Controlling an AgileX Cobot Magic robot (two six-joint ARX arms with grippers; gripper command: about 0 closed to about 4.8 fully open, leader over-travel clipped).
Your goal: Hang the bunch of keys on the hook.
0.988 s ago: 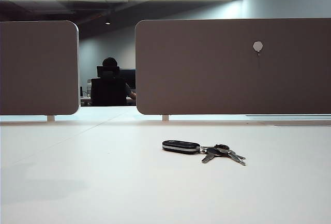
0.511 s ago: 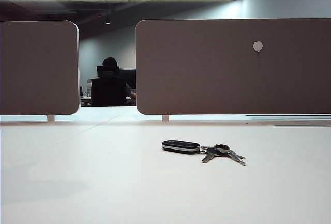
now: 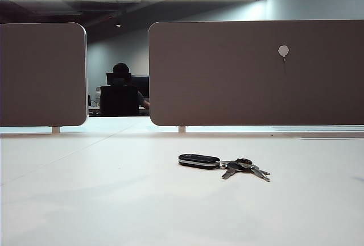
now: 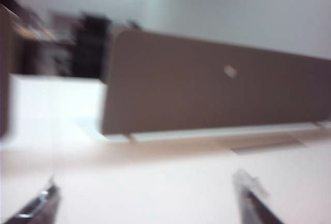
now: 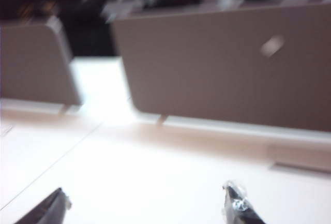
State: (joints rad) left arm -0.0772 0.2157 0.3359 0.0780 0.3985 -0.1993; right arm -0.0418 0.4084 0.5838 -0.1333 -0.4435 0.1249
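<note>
keys: bunch of keys (image 3: 223, 165), black oval fob with silver rim ringed to a few dark metal keys, lying flat on the white table (image 3: 114, 200), right of centre in the exterior view, fob end to the left, keys fanned to the right.
hook: tiny pale hexagonal pad with thin hook below (image 3: 283, 52), stuck high on the brown-grey divider panel (image 3: 227, 75), up and to the right of the keys, well apart from them. Blurred pale spot in both wrist views (image 4: 229, 71) (image 5: 272, 45).
second panel: smaller brown-grey panel (image 3: 40, 75) on the left, gap between the two.
left gripper: left gripper (image 4: 147, 203), only fingertips at frame edge, jaws spread wide, holding nothing, above bare table, facing the divider panel. View blurred.
right gripper: right gripper (image 5: 147, 206), tips wide apart, nothing between them, over bare table, facing the panel. Blurred too.
exterior view: neither gripper visible; keys not seen in either wrist view.
</note>
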